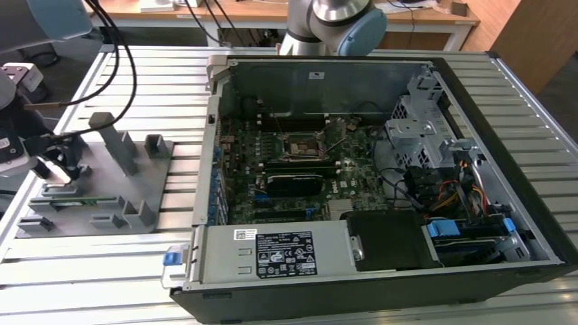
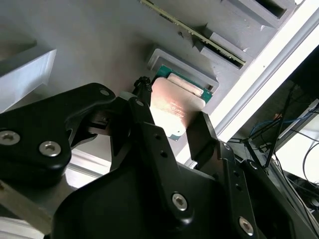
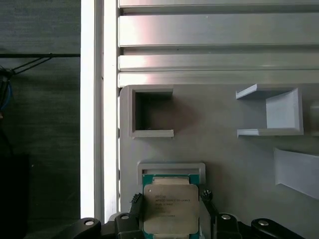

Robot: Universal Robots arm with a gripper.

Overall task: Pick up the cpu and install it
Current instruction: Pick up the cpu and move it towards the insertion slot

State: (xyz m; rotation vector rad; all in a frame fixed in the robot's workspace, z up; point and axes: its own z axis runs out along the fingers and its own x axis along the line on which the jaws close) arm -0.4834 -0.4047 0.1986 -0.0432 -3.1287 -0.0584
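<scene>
- The gripper [image 3: 171,199] is down over the cpu [image 3: 171,211], with one side of it on each of two opposite edges of the chip. I cannot tell whether it is clamped on the chip or sits just beside the edges.
- The cpu lies flat, silver top up, in a shallow grey holder [image 3: 171,167]. A strip of its green board shows along the edge by the holder's back wall.
- In the second wrist view the same chip [image 2: 172,102] sits between the black parts of the gripper [image 2: 172,107], still seated in the holder [image 2: 164,57].
- The holder is part of a grey tray [image 1: 135,196] with several blocks and slots. The tray lies on the slatted metal worktop [image 1: 135,74], at the exterior view's left.
- A memory stick [image 1: 77,200] stands on edge in a slot of that tray, near the cpu.
- In the exterior view the gripper [image 1: 54,169] is over the tray's far left part, well apart from the open computer case [image 1: 380,271].
- The case lies on its side, and the black-framed socket [image 1: 300,145] shows on the board inside it.
</scene>
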